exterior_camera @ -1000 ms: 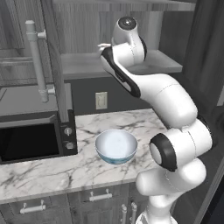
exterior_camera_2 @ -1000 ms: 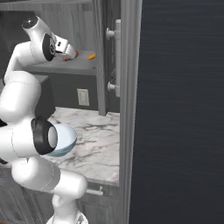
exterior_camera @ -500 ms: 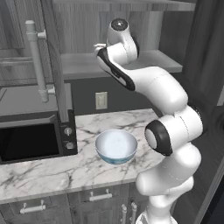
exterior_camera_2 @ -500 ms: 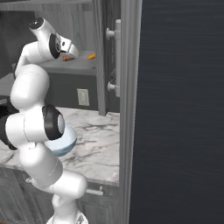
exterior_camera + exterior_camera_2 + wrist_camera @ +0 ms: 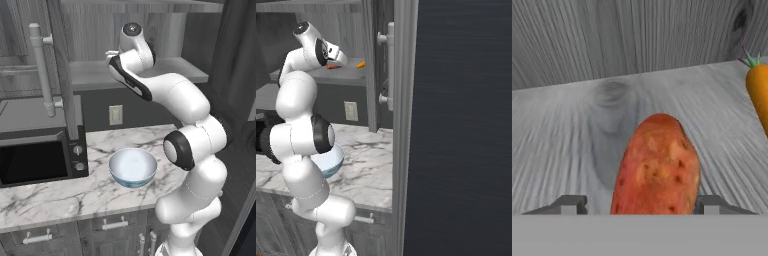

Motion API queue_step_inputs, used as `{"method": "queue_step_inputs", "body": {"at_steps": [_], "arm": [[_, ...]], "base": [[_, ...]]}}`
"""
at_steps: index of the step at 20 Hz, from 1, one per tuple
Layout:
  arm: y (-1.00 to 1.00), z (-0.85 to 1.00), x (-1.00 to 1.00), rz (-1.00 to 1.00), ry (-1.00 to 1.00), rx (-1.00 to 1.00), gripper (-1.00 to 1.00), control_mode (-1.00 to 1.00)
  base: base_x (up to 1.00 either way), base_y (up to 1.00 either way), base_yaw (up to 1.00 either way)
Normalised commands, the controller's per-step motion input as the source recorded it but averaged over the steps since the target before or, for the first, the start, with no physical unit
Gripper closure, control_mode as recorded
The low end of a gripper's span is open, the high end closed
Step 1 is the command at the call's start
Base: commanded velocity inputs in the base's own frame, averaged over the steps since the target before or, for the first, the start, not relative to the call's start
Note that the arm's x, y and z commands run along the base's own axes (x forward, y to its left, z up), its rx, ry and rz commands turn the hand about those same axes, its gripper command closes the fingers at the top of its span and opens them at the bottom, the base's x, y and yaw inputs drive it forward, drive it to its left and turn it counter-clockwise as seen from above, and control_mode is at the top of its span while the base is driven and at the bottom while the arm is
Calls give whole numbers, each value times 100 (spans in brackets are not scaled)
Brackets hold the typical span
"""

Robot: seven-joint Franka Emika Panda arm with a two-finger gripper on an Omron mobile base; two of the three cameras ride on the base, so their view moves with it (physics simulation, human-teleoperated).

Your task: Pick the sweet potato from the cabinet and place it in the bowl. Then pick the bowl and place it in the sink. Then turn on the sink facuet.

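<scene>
The sweet potato (image 5: pixel 657 165), reddish-orange and oblong, lies on the grey shelf of the cabinet (image 5: pixel 95 75). My gripper (image 5: pixel 639 205) is open, with one fingertip on each side of the potato's near end. The right fingertip (image 5: pixel 712 205) is at its skin and the left stands a little off. From the right base view the hand (image 5: pixel 336 56) reaches onto the shelf, with a bit of the sweet potato (image 5: pixel 332 66) showing under it. The white bowl (image 5: pixel 133 167) with a pale blue outside sits upright on the marble counter below, also seen as the bowl (image 5: pixel 331 160). The sink and its faucet are out of view.
A carrot (image 5: pixel 758 92) lies on the shelf right of the potato, the same carrot (image 5: pixel 360 64) further along the shelf. The open cabinet door carries a long bar handle (image 5: pixel 42 70). A black microwave (image 5: pixel 35 160) stands left of the bowl. A dark tall panel (image 5: pixel 466 125) closes the right side.
The arm has swung left and reached further onto the shelf. The fingers have come in closer around the sweet potato. The bowl has not moved.
</scene>
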Motion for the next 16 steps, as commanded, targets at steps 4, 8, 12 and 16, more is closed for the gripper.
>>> {"method": "queue_step_inputs", "body": {"at_steps": [4, 8, 12, 16], "arm": [[0, 0, -6, 0, 0, 0, 100, -100], [-1, -11, -15, 0, 0, -2, 100, -100], [-4, -6, -98, 1, -7, 0, 100, -100], [-1, -22, -100, 1, -2, -3, 100, -100]], "base": [[0, 0, 0], [0, 0, 0], [0, 0, 0], [0, 0, 0]]}}
